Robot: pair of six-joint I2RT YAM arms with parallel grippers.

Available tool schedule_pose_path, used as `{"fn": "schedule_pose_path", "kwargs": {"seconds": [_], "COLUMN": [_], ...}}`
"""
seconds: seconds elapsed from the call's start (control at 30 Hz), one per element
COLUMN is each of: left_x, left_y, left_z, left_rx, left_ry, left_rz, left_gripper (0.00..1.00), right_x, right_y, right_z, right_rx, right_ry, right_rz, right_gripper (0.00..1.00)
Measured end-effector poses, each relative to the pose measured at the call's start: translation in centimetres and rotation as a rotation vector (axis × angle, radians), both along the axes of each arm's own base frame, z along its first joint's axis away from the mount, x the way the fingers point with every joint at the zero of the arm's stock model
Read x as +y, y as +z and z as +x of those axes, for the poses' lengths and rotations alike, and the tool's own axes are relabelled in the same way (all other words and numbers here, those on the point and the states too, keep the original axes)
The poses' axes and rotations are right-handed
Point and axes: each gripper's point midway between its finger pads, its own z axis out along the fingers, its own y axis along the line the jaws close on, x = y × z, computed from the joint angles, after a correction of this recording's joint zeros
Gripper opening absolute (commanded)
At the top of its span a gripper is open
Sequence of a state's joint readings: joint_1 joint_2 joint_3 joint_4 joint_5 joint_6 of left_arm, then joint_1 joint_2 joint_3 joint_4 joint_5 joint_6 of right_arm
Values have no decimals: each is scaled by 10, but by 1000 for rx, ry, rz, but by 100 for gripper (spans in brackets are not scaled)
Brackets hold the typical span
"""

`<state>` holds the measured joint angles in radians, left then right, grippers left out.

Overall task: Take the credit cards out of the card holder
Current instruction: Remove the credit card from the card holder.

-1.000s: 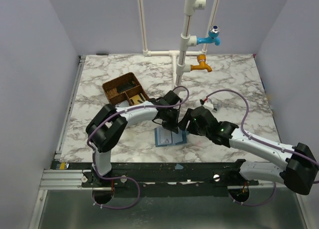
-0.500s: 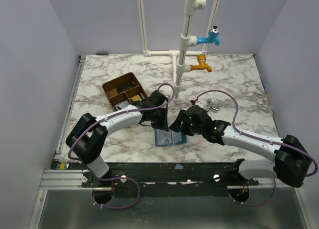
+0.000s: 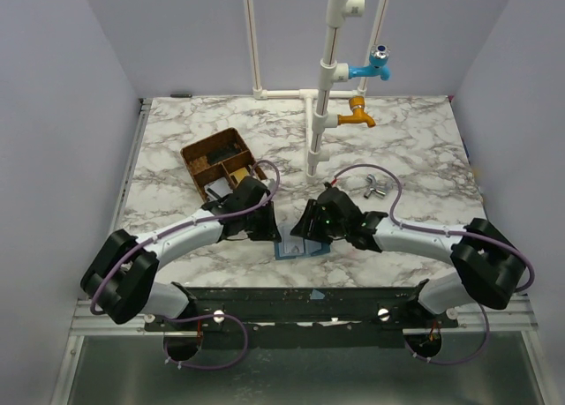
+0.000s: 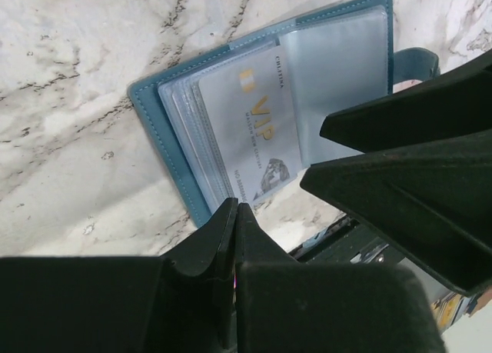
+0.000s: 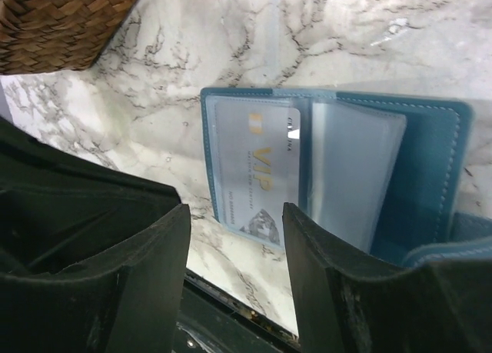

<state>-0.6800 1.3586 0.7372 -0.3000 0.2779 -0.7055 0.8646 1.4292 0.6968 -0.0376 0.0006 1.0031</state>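
Both arms lie lower than a second ago: your left gripper [image 4: 234,214], shut and empty, has drawn aside; your right gripper [image 5: 234,211], half parted, hovers over the open card holder [image 5: 430,184], its credit card [image 5: 254,168] protruding, ready to pull.

Cannot read the fine print on the credit card [image 4: 250,130] under its VIP lettering. Shows only a corner of the woven tray [image 5: 61,22], cut off upper left. Hides part of the card holder [image 3: 284,251] beneath right claw [image 3: 302,234], lower centre.
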Motion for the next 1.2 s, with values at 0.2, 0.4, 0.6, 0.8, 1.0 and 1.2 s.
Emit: {"fn": "schedule_pose_path", "kwargs": {"seconds": [0.2, 0.4, 0.6, 0.8, 1.0, 1.2], "left_x": [3, -3, -6, -13, -16, -19], "left_y": [-13, -19, -22, -24, -27, -31], "left_z": [3, 7, 7, 16, 21, 25], "left_rx": [26, 40, 55, 68, 79, 91], "left_ry": [22, 18, 13, 13, 14, 16], "left_rz": [-40, -70, -76, -70, -61, -54], "left_gripper": [3, 3, 2, 1, 0, 0], "right_x": [11, 7, -2, -15, -17, -16], "right_y": [-1, -14, -23, -29, -29, -29], "right_z": [4, 2, 7, 8, 9, 6], "right_rx": [-11, -4, 4, 20, 20, 29], "right_ry": [7, 1, -13, -21, -3, 17], "right_rz": [52, 49, 67, 80, 114, 140], "right_gripper": [54, 53, 53, 49, 40, 35]}}
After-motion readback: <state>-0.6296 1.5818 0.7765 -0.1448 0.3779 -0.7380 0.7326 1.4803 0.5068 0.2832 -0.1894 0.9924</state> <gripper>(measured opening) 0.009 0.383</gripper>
